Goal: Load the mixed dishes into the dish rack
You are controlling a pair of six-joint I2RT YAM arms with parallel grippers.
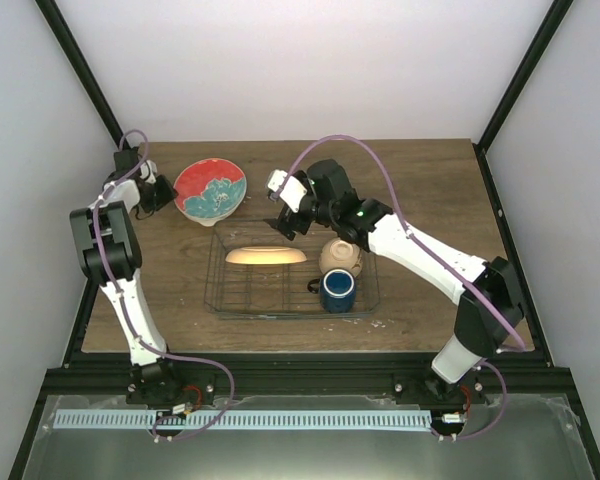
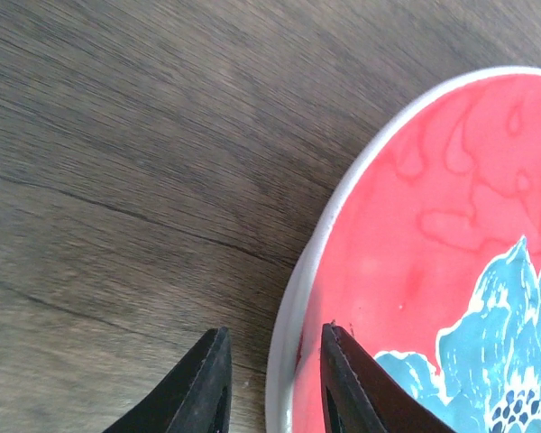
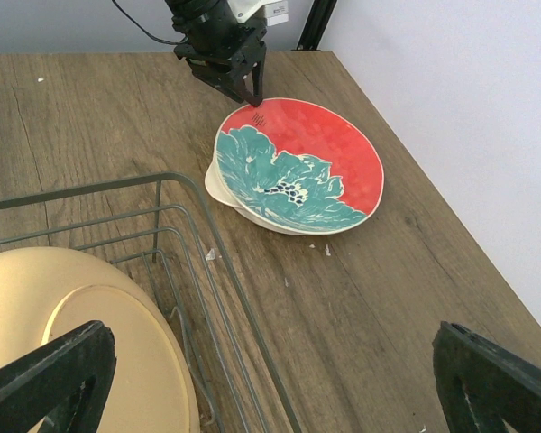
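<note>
My left hand (image 2: 275, 329): parted, fingers astride the rim of the red floral plate (image 2: 451, 225), outer finger clear of it; this plate lies on a white plate (image 3: 218, 189). My right hand (image 3: 270, 341): spread wide, holding nothing, over the dish rack (image 3: 176, 225); orange-yellow plate (image 3: 90, 307) beneath its left finger, red plate ahead

Top camera looks down; wrist cameras share red plate (image 3: 299, 168).
</note>
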